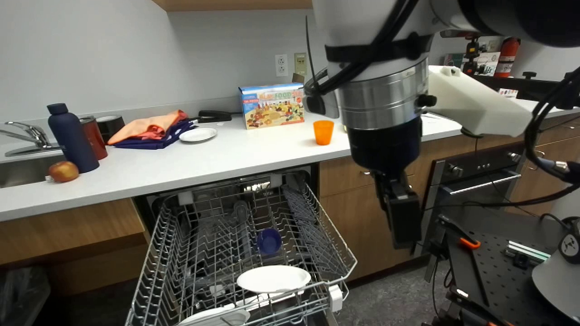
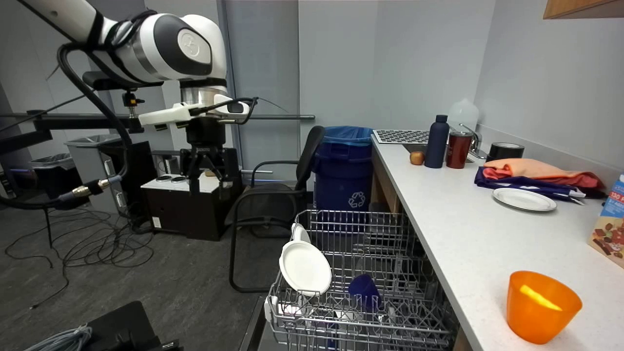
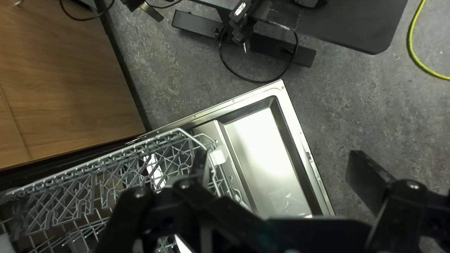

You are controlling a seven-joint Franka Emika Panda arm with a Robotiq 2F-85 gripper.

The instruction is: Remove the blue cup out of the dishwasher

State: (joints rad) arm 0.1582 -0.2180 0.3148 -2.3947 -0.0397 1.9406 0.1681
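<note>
The blue cup (image 1: 269, 241) sits in the pulled-out wire rack of the dishwasher (image 1: 333, 225). In an exterior view the cup (image 2: 364, 291) looks tilted, partly behind the rack wires. It does not show in the wrist view. My gripper (image 2: 209, 185) is open and empty, in the air above and outside the rack, on the open door's side. It also shows side-on in an exterior view (image 1: 402, 224). In the wrist view the fingers (image 3: 277, 161) are wide apart over the open dishwasher door (image 3: 260, 151) and floor, with the rack corner at left.
A white plate (image 1: 273, 279) stands in the rack's front, beside the cup. The counter (image 1: 253, 149) above holds an orange cup (image 1: 323, 132), play food box (image 1: 274, 106), dark blue bottle (image 1: 72, 138) and small plate (image 1: 198, 135). An oven (image 1: 476, 167) and a chair (image 2: 273, 195) stand nearby.
</note>
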